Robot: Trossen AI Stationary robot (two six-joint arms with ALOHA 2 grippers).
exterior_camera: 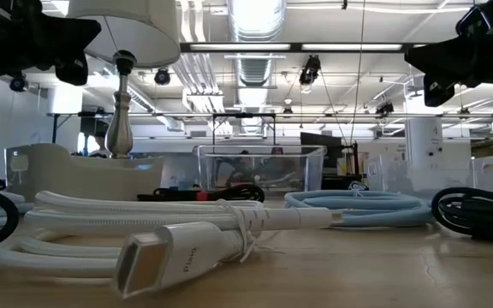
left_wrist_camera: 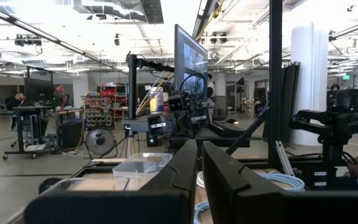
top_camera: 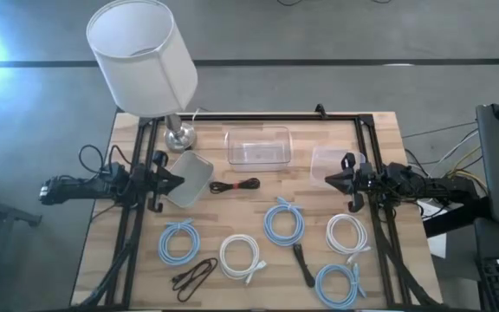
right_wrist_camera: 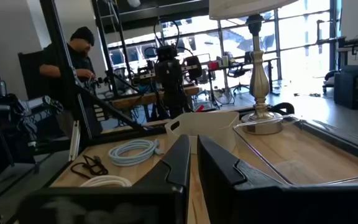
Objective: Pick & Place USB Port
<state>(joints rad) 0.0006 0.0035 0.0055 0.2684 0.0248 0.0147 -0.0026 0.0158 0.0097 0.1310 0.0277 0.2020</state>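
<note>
Nothing of the pick and place looks done yet. The clear plastic bin (top_camera: 257,146) at the far middle of the table (top_camera: 379,147) serves as the landmark, and from above it looks empty.

All the USB cables lie loose on the table, nearer the camera-side edge than the bin:
- a small black cable (top_camera: 235,185) just in front of the bin;
- a light-blue coil (top_camera: 283,223) further out;
- a white coil (top_camera: 239,256) beyond that, its plug filling the low view (exterior_camera: 165,257);
- another light-blue coil (top_camera: 178,240) and a thin black cable (top_camera: 194,276) off to the bin's left;
- a white coil (top_camera: 346,233), a light-blue coil (top_camera: 337,282) and a black cable (top_camera: 302,264) off to its right.

The left pincer (top_camera: 178,182) hangs left of the bin, beside a grey-white tub (top_camera: 190,179) and near the lamp (top_camera: 141,56). Its wrist view shows the fingers (left_wrist_camera: 178,171) close together with a thin gap and nothing between them. The right pincer (top_camera: 330,181) hangs right of the bin, next to a small clear container (top_camera: 329,161), its fingers (right_wrist_camera: 180,160) likewise nearly closed and empty.

By my reading, every step remains: choosing a cable, grasping it, carrying it and setting it down.
</note>
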